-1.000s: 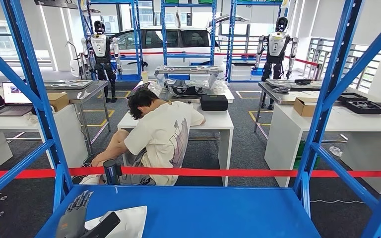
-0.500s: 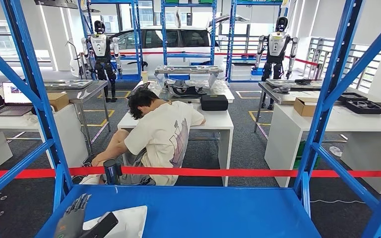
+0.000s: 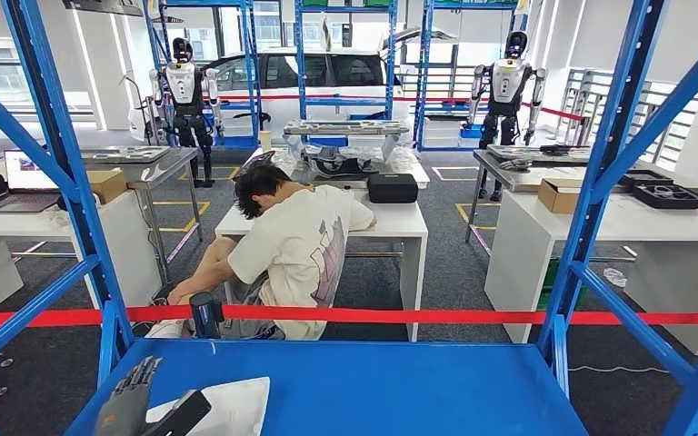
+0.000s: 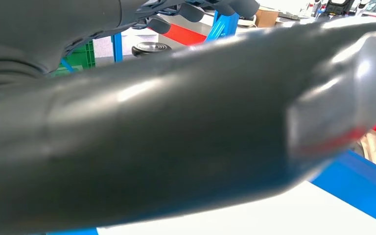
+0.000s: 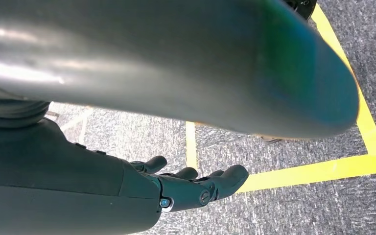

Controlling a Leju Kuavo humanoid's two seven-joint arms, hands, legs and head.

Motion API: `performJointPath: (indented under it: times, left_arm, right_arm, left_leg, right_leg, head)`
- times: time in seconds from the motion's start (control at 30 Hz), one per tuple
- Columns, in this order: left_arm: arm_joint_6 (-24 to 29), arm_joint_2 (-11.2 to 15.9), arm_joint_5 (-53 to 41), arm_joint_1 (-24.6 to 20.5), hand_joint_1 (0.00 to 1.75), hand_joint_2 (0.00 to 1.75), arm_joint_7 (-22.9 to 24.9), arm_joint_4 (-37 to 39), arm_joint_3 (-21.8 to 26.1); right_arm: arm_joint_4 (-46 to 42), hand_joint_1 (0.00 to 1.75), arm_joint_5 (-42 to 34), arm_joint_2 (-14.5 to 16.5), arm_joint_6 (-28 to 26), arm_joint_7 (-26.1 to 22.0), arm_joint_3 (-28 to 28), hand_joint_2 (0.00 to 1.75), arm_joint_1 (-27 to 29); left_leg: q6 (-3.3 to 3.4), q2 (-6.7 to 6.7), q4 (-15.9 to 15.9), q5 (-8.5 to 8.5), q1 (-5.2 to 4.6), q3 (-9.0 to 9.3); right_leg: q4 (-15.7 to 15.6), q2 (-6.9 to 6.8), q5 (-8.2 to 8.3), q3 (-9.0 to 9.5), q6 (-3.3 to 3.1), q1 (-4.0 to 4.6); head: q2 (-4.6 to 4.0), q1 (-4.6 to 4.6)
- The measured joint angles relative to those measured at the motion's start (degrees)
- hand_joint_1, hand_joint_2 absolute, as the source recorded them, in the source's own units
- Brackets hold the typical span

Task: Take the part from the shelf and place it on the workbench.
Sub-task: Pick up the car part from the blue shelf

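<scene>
Item: white part [image 3: 223,404], flat, lying on the blue shelf [image 3: 373,386] at its near left corner. No brand, label or legible writing on part, shelf or hand.

Left hand [image 3: 136,404]: on the shelf, against the part's left edge; dark fingers [image 3: 141,374] stretched forward and slightly apart, thick thumb [image 3: 182,413] lying across the part's top face. Whether it pinches the part or merely rests on it cannot be told. Against half a second earlier, the hand sits a little lower and nearer the shelf's front edge; the part shows a shade more of its right side.

Right hand [image 5: 196,188]: hanging over grey carpet [image 5: 284,147] with yellow floor tape [image 5: 323,169], fingers loosely spread, holding nothing.

Beyond the shelf: red barrier tape [image 3: 473,317]; behind it a person [image 3: 282,254] in a white shirt bent at a white table [image 3: 400,221], unchanged.
</scene>
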Motion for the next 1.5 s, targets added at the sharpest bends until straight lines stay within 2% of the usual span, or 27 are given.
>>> performJointPath:
  times: [0.1,0.17,0.2,0.27,0.3,0.33,0.37,0.4,0.43,0.47,0.53,0.6,0.67,0.73,0.8,0.83,0.87,0.9,0.97,1.0,1.03,1.17,1.3,1.5]
  left_arm:
    - [0.1,0.2,0.0,0.1,0.00,0.00,-0.1,-0.1,0.0]
    - [0.2,0.3,0.0,0.1,0.00,0.00,-0.2,-0.3,0.0]
    - [0.2,0.2,0.0,0.1,0.00,0.00,-0.2,-0.3,0.0]
    - [0.2,0.2,-0.1,0.3,0.00,0.00,-0.2,-0.3,0.0]
    - [0.2,0.2,-0.1,0.4,0.00,0.00,-0.2,-0.3,0.0]
    - [0.2,0.2,-0.1,0.6,0.00,0.00,-0.2,-0.3,0.0]
    - [0.2,0.1,-0.1,0.8,0.00,0.00,-0.2,-0.3,0.0]
    - [0.2,0.1,-0.1,0.9,0.00,0.00,-0.2,-0.3,0.0]
    - [0.2,0.1,-0.1,0.9,0.00,0.00,-0.2,-0.3,0.0]
    - [0.2,0.2,-0.1,0.9,0.00,0.00,-0.2,-0.4,0.0]
    - [0.2,0.2,-0.2,0.8,0.00,0.00,-0.2,-0.4,0.0]
    - [0.3,0.1,-0.2,0.8,0.00,0.00,-0.2,-0.5,0.0]
    - [0.3,0.0,-0.2,0.8,0.00,0.00,-0.2,-0.5,0.0]
    - [0.3,0.1,-0.2,0.8,0.00,0.00,-0.2,-0.5,0.0]
    - [0.3,0.1,-0.2,1.0,0.00,0.00,-0.1,-0.4,0.0]
    - [0.3,0.1,-0.3,1.2,0.00,0.00,-0.1,-0.4,0.0]
    - [0.3,0.1,-0.4,1.3,0.00,0.00,-0.2,-0.3,0.0]
    - [0.3,0.1,-0.5,1.4,0.00,0.00,-0.2,-0.3,0.0]
    - [0.4,0.1,-0.6,1.4,0.00,0.00,-0.5,-0.4,0.0]
    - [0.4,0.1,-0.6,1.4,0.00,0.00,-0.5,-0.4,0.0]
    - [0.4,0.1,-0.6,1.4,0.00,0.00,-0.5,-0.5,0.0]
    - [0.5,0.1,-0.7,1.5,0.00,0.00,-0.5,-0.5,0.0]
    - [0.5,0.2,-0.7,1.5,0.00,0.00,-0.6,-0.4,0.0]
    - [0.1,0.2,-0.3,1.5,0.00,0.00,-1.2,-0.4,0.0]
  right_arm:
    - [0.0,0.00,0.0,0.2,0.0,0.0,0.1,0.00,0.0]
    - [0.0,0.00,0.0,0.2,0.0,0.0,0.1,0.00,0.0]
    - [0.0,0.00,0.0,0.2,0.0,0.0,0.2,0.00,0.0]
    - [0.0,0.00,0.0,0.2,0.0,0.0,0.3,0.00,0.1]
    - [0.0,0.00,0.0,0.2,0.0,0.0,0.3,0.00,0.2]
    - [0.0,0.00,0.0,0.2,0.1,0.0,0.3,0.00,0.3]
    - [0.0,0.00,0.0,0.2,0.1,0.0,0.3,0.00,0.3]
    - [0.0,0.00,0.0,0.2,0.1,0.0,0.3,0.00,0.3]
    - [0.0,0.00,0.0,0.2,0.1,0.0,0.3,0.00,0.3]
    - [0.0,0.00,0.0,0.2,0.1,0.0,0.4,0.00,0.2]
    - [0.0,0.00,0.0,0.3,0.1,0.0,0.4,0.00,0.2]
    - [0.0,0.00,0.0,0.3,0.1,0.0,0.4,0.00,0.2]
    - [0.0,0.00,-0.1,0.3,0.0,0.0,0.4,0.00,0.2]
    - [0.0,0.00,-0.1,0.3,0.0,-0.1,0.4,0.00,0.1]
    - [0.0,0.00,-0.1,0.3,0.0,-0.1,0.4,0.00,0.2]
    - [0.0,0.00,-0.1,0.3,0.0,-0.1,0.4,0.00,0.2]
    - [0.0,0.00,-0.1,0.3,0.0,-0.1,0.4,0.00,0.2]
    - [0.0,0.00,-0.1,0.3,0.0,-0.1,0.4,0.00,0.2]
    - [0.0,0.00,-0.1,0.3,0.0,-0.1,0.4,0.00,0.2]
    - [0.0,0.00,-0.1,0.3,0.0,-0.1,0.4,0.00,0.2]
    - [0.0,0.00,-0.1,0.3,0.0,-0.1,0.4,0.00,0.2]
    - [0.0,0.00,-0.1,0.3,0.0,-0.1,0.4,0.00,0.3]
    - [0.0,0.00,-0.2,0.3,0.1,-0.1,0.4,0.00,0.2]
    - [0.0,0.00,-0.2,0.3,0.1,-0.1,0.4,0.00,0.2]
  left_leg:
    - [0.60,-0.05,-0.3,0.20,-0.13,-0.08]
    - [1.19,0.11,-1.3,0.85,0.11,0.51]
    - [1.42,0.21,-1.8,1.17,0.27,0.83]
    - [1.66,0.41,-1.9,1.31,0.19,0.78]
    - [1.64,0.45,-1.9,1.27,0.15,0.69]
    - [1.56,0.44,-1.8,1.20,0.14,0.61]
    - [1.37,0.40,-1.6,1.07,0.19,0.55]
    - [1.04,0.35,-1.3,0.83,0.31,0.51]
    - [0.60,0.34,-0.8,0.46,0.43,0.42]
    - [0.10,0.32,-0.2,0.00,0.42,0.21]
    - [-0.73,0.26,0.7,-0.76,0.32,-0.21]
    - [-1.34,0.18,0.7,-1.05,0.41,-0.27]
    - [-1.95,0.19,1.6,-1.83,0.64,-0.51]
    - [-2.38,0.22,6.3,-4.40,0.74,-2.74]
    - [-2.57,0.22,13.5,-7.24,0.75,-6.71]
    - [-2.55,0.22,15.6,-7.50,0.75,-8.10]
    - [-2.44,0.22,15.9,-6.77,0.74,-8.66]
    - [-2.25,0.21,14.1,-5.01,0.73,-8.09]
    - [-1.81,0.21,6.8,-0.81,0.64,-5.07]
    - [-1.62,0.19,3.7,0.50,0.49,-3.68]
    - [-1.50,0.18,1.8,1.10,0.36,-2.81]
    - [-1.66,-0.04,0.8,1.35,0.26,-2.43]
    - [-1.00,-0.12,0.8,1.39,0.17,-2.43]
    - [-0.66,-0.09,0.8,1.43,0.15,-2.45]
  right_leg:
    - [-0.4,-0.07,0.27,0.19,0.67,-0.28]
    - [0.6,-0.07,-0.68,-0.22,1.00,-0.30]
    - [2.7,-0.06,-2.09,-1.15,1.01,-0.25]
    - [9.9,-0.05,-5.87,-4.31,0.98,-0.30]
    - [13.3,-0.05,-7.20,-5.84,1.00,-0.34]
    - [15.1,-0.05,-7.55,-6.62,1.05,-0.42]
    - [14.9,-0.06,-6.91,-6.35,1.10,-0.53]
    - [12.5,-0.08,-5.46,-5.02,1.18,-0.67]
    - [8.8,-0.11,-4.11,-3.05,1.30,-0.83]
    - [5.6,-0.04,-3.27,-1.33,1.25,-0.84]
    - [2.6,0.13,-3.18,0.31,0.62,-0.72]
    - [2.8,0.24,-3.47,0.33,-0.45,-0.51]
    - [2.6,0.25,-3.55,0.55,-1.22,-0.53]
    - [2.5,0.25,-3.56,0.72,-1.74,-0.58]
    - [2.5,0.25,-3.68,0.76,-2.02,-0.45]
    - [2.5,0.25,-3.74,0.80,-2.10,-0.38]
    - [2.5,0.26,-3.79,0.86,-2.13,-0.31]
    - [2.5,0.27,-3.84,0.98,-2.12,-0.27]
    - [2.5,0.30,-3.99,1.23,-1.96,-0.19]
    - [2.5,0.32,-4.04,1.27,-1.75,-0.14]
    - [2.5,0.33,-4.05,1.26,-1.52,-0.09]
    - [2.2,0.30,-3.94,1.40,-1.78,0.13]
    - [1.4,0.23,-3.55,1.81,-1.21,0.08]
    - [0.9,0.24,-3.26,2.03,-0.56,0.04]
  head:
    - [0.00,0.01]
    - [0.00,0.01]
    - [0.00,0.03]
    - [0.00,0.03]
    - [0.00,0.03]
    - [0.00,0.03]
    - [0.00,0.03]
    - [0.00,0.03]
    - [0.00,0.03]
    - [0.00,0.03]
    - [0.00,-0.04]
    - [0.00,-0.08]
    - [0.00,-0.08]
    - [0.00,-0.14]
    - [0.00,-0.15]
    - [0.00,-0.15]
    - [0.00,-0.14]
    - [0.00,-0.14]
    - [0.00,-0.15]
    - [0.01,-0.15]
    - [0.01,-0.14]
    - [0.00,-0.07]
    - [0.00,-0.05]
    - [0.00,-0.07]
